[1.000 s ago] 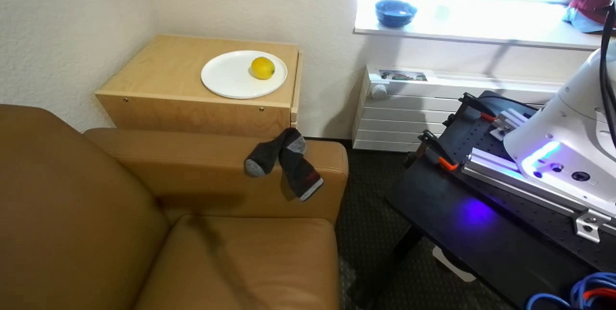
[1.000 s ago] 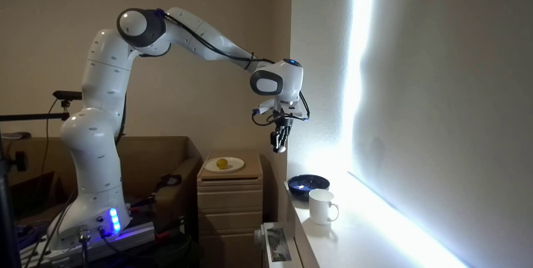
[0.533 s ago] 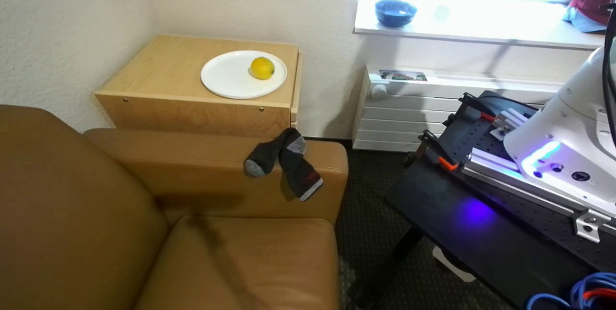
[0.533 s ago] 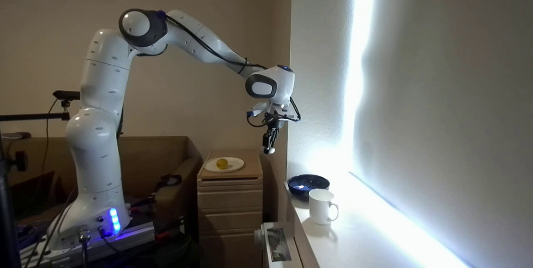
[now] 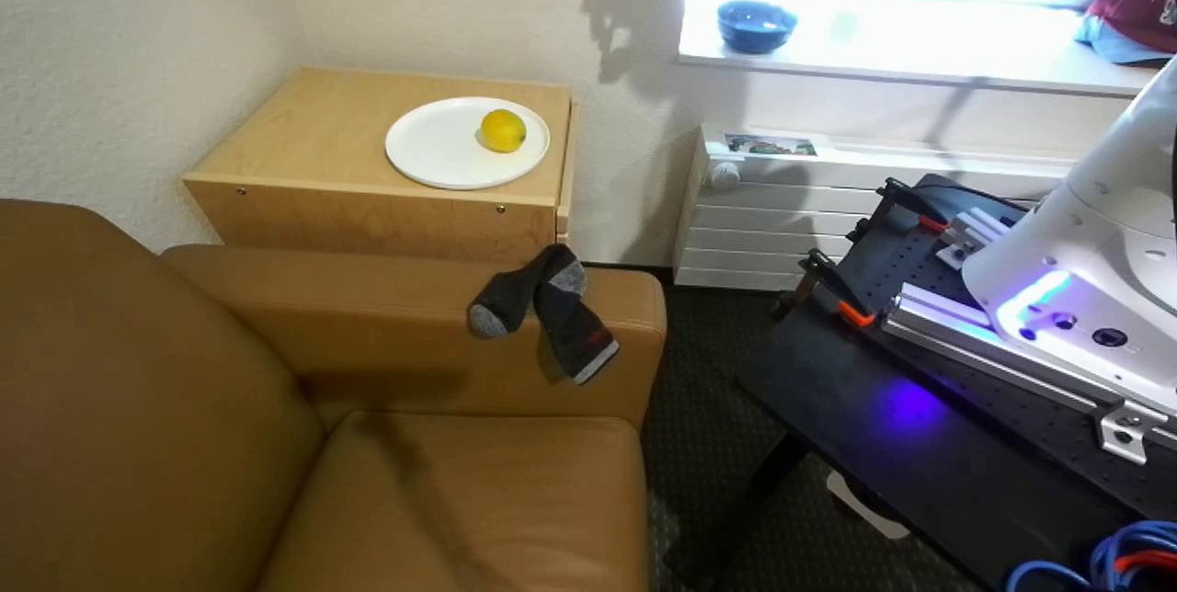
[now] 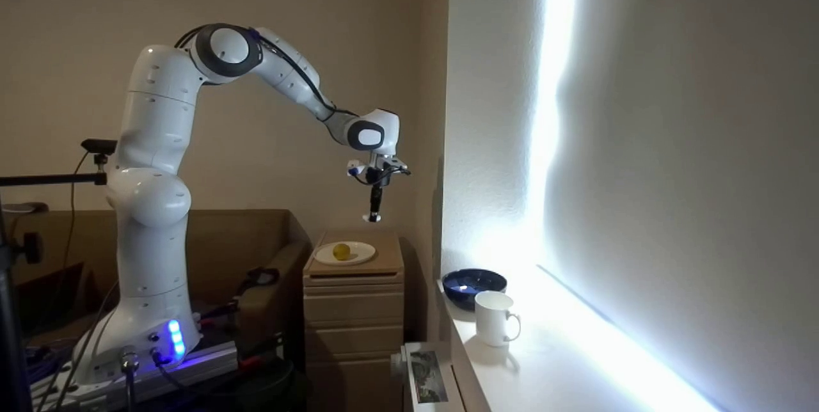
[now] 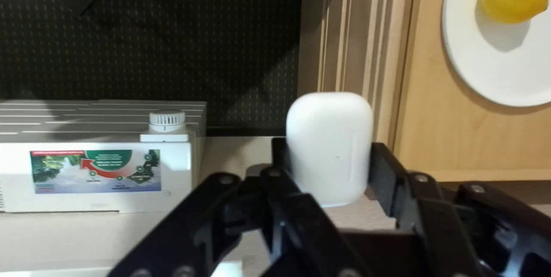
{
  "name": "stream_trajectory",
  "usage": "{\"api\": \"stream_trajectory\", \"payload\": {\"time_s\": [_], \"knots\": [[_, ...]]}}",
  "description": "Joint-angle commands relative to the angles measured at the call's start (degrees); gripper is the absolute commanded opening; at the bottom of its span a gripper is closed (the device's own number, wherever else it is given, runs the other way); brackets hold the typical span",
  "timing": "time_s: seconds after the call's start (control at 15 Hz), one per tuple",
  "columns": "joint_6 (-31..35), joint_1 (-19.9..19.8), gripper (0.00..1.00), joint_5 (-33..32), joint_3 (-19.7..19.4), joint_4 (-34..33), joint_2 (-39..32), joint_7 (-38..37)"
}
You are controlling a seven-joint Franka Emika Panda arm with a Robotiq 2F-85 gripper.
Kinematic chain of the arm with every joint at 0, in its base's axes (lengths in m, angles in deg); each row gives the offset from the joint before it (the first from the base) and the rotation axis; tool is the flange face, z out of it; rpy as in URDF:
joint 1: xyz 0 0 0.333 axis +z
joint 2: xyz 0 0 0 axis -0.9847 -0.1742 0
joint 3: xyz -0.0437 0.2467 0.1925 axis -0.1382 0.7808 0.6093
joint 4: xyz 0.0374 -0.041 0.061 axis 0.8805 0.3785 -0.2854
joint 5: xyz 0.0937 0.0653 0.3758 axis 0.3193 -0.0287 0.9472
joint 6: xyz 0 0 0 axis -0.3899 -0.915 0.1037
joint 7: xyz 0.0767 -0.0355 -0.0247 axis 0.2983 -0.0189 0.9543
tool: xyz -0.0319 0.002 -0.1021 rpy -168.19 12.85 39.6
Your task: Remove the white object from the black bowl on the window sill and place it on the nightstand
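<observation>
The white object point(image 7: 329, 139) is a small rounded block, held upright between the fingertips of my gripper point(image 7: 330, 165) in the wrist view. In an exterior view my gripper point(image 6: 372, 210) hangs in the air just above and right of the nightstand point(image 6: 389, 257), with white showing at its tips. The nightstand's wooden top point(image 7: 452, 148) shows at the right of the wrist view. The black bowl point(image 5: 757, 28) stands at the end of the window sill point(image 5: 919, 54). In another exterior view the bowl point(image 6: 473, 290) shows only a bright glint inside.
A white plate point(image 5: 432, 146) with a lemon point(image 5: 503, 130) lies on the nightstand. A white mug point(image 6: 492, 319) stands beside the bowl. A radiator point(image 5: 763, 224) is below the sill. The sofa arm with dark socks point(image 5: 570, 316) is in front of the nightstand.
My gripper has moved away from the sill side towards the nightstand, leftward in both exterior views, and its wrist has turned. The white object stays in its fingers. The bowl has not moved.
</observation>
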State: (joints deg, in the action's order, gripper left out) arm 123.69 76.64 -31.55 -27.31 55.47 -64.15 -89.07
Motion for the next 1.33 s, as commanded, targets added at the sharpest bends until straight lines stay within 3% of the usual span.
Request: {"api": "stream_trajectory", "payload": {"time_s": [0.0, 0.07, 0.2, 0.4, 0.6, 0.8, 0.87, 0.93, 1.07, 1.13, 1.27], "knots": [[0.21, 0.71, 0.49, -0.3, 0.47, -0.06, 0.27, -0.16], [0.31, 0.9, 0.24, -0.43, 0.53, -0.01, 0.47, -0.16], [3.04, 0.87, 0.24, 0.57, 0.83, -0.45, -1.73, 0.56], [12.36, 2.2, 0.24, 6.43, 3.25, -2.93, -6.66, -0.22], [19.79, 5.01, 0.24, 3.32, 3.58, -6.76, -12.61, -2.73], [19.57, 7.8, 0.24, -0.18, 3.1, -10.82, -16.83, -4.54], [19.61, 6.78, 0.24, 1.33, 3.42, -7.42, -14.11, -3.54], [19.62, 7.29, 0.49, 1.2, 3.47, -8.23, -15.13, -3.85], [19.62, 7.4, 0.49, 1.2, 3.42, -8.28, -15.33, -3.86], [19.62, 7.26, 0.24, 1.19, 3.32, -8.29, -15.24, -3.86], [19.1, 7.12, 0.24, 1.79, 4.22, -10.59, -17.77, -2.83]]}}
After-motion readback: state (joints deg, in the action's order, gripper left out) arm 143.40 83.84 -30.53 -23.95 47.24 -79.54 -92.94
